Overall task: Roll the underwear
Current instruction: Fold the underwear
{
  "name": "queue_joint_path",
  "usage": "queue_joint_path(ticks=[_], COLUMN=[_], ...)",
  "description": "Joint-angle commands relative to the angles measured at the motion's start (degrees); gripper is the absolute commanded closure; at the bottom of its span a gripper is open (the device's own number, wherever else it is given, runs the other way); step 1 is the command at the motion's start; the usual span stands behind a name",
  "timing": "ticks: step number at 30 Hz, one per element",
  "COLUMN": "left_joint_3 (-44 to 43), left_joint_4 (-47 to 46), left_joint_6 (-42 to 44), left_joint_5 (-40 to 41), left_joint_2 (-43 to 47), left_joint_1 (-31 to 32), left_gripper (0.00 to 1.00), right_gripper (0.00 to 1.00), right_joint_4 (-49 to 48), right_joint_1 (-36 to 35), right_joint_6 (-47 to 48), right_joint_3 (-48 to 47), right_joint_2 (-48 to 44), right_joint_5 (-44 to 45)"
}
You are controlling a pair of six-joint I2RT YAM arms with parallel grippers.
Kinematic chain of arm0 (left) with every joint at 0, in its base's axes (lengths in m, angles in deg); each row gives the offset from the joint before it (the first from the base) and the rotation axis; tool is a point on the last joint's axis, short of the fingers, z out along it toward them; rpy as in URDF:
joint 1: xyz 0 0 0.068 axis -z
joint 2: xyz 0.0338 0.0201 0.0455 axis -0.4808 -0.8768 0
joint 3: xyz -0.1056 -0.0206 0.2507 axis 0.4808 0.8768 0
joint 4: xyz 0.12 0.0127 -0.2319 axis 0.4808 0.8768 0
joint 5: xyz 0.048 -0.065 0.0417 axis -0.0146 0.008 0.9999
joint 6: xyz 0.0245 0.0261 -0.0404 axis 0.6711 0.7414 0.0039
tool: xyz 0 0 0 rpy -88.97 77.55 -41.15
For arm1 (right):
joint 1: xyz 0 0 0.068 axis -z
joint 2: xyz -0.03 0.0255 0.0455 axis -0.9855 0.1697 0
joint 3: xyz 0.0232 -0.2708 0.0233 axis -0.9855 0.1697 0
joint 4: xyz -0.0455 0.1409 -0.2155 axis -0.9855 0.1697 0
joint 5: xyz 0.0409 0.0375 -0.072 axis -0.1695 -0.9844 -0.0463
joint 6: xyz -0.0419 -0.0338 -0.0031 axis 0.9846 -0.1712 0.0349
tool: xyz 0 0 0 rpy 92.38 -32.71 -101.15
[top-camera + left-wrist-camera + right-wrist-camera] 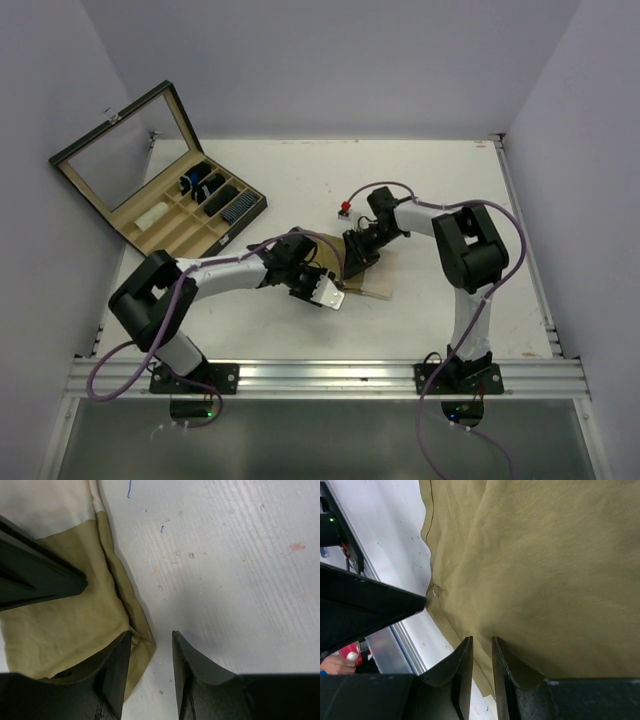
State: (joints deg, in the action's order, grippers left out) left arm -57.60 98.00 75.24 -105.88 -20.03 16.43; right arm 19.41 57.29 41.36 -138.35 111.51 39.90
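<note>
Your white table [300, 180] carries a dark compartmented wooden box [175, 225] with its lid up at the far left. The khaki cotton underwear [370, 283] lies mid-table, between the two arms. Both claws are at the cloth. The left gripper [151, 636] stands parted at the near-left hem, one finger over fabric and the other over bare table, with nothing pinched. That hem runs straight away from it, so the garment lies off to the claw's side. The right gripper [482, 642] is nearly closed, low over the fabric — you can't tell whether it nips a fold.
</note>
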Motion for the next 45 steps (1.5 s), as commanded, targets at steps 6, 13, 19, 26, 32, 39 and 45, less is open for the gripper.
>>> queue_joint_path(ticks=[6,13,19,26,32,39,45], left_joint_3=[-0.9,0.3,0.7,3.4,6.5,8.3,8.2], left_joint_4=[-4.0,-7.3,-8.1,-8.5,-11.3,-12.9,-12.8], left_joint_6=[-6.1,-10.6,-12.6,-13.4,-15.3,-17.1,-17.3], left_joint_5=[0.8,1.9,2.4,2.1,1.8,0.2,-0.8], left_joint_2=[-2.4,-2.7,-1.2,3.9,7.5,10.2,10.5], left_joint_1=[0.9,0.9,0.9,0.8,0.4,-2.7,-5.1], left_gripper=[0.65,0.74,0.58,0.48,0.47,0.46,0.46], right_gripper=[0.6,0.58,0.58,0.55,0.55,0.58,0.6], right_joint_4=[5.4,11.8,9.9,3.9,-2.3,-3.4,-1.5], right_joint_1=[0.9,4.6,6.2,1.9,-2.9,-5.1,-6.6], right_joint_6=[11.2,30.7,49.8,56.4,55.7,57.4,59.2], right_joint_3=[-1.7,6.8,20.5,28.5,30.3,30.7,30.9], right_joint_2=[-12.8,-25.9,-38.4,-42.5,-40.5,-37.1,-35.1], right_joint_5=[8.1,17.1,23.6,24.5,27.5,27.7,27.4])
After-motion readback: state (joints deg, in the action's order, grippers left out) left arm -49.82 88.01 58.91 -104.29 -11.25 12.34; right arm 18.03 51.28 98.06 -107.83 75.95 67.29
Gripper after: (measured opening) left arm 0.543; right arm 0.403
